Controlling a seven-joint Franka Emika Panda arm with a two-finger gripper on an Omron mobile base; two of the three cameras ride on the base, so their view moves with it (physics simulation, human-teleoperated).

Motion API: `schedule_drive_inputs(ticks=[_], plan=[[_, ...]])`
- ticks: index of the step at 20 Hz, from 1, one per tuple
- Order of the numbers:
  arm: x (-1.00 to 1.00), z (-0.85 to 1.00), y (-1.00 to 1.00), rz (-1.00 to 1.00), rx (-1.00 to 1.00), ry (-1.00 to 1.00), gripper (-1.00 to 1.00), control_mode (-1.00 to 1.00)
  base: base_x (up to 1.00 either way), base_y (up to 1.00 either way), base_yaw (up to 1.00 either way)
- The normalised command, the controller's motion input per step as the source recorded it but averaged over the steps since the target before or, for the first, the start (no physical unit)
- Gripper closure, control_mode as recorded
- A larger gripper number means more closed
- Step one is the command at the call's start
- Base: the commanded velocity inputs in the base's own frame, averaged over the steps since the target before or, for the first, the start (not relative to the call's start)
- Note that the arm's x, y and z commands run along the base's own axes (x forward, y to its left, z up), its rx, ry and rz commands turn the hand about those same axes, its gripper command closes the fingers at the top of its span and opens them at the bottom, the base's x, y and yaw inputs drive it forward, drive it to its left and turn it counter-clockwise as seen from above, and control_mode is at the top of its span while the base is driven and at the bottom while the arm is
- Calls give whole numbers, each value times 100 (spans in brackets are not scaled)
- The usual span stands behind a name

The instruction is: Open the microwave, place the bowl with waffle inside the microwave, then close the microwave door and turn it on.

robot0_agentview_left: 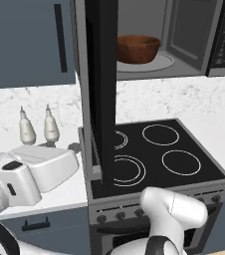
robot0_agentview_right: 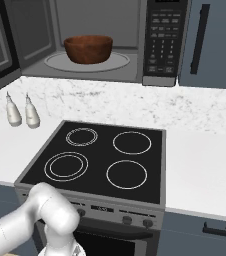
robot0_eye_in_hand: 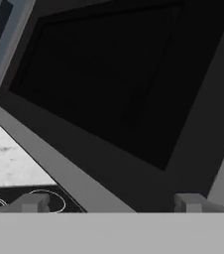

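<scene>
Claw (robot0_eye_in_hand: pixel 111 202) fingers parted, facing flat dark-glass microwave door (robot0_eye_in_hand: pixel 109 84), glossy round bowl with waffle (robot0_agentview_right: pixel 88 48) inside

both base views share the stovetop (robot0_agentview_left: pixel 154 154); hand view faces microwave door (robot0_eye_in_hand: pixel 109 84) closely.

Even, soft rendered light, faint shadows, sharp base views; hand view dim and slightly blurred

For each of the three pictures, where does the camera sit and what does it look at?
Left base view: behind the arm's left, facing the open microwave door edge-on; white arm links below.
Right base view: behind its right, facing the microwave and the bowl with waffle; arm lower left.
Hand view: on the hand, facing the door's glass; gripper fingertips below.
Both base views share bowl and stovetop.
</scene>
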Motion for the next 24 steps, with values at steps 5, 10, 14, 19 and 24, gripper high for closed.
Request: schedule_drive_inputs(ticks=[5, 10, 14, 19, 24], plan=[[11, -1, -16, 0, -3, -9, -100, -100, 0, 0, 0], [-37, 4, -56, 0, 0, -19, -100, -100, 0, 0, 0], [-43, 14, -79, 0, 3, -19, -100, -100, 0, 0, 0], [-17, 9, -88, 0, 6, -12, -100, -100, 0, 0, 0], [0, 3, -78, 0, 4, -4, -100, -100, 0, 0, 0]])
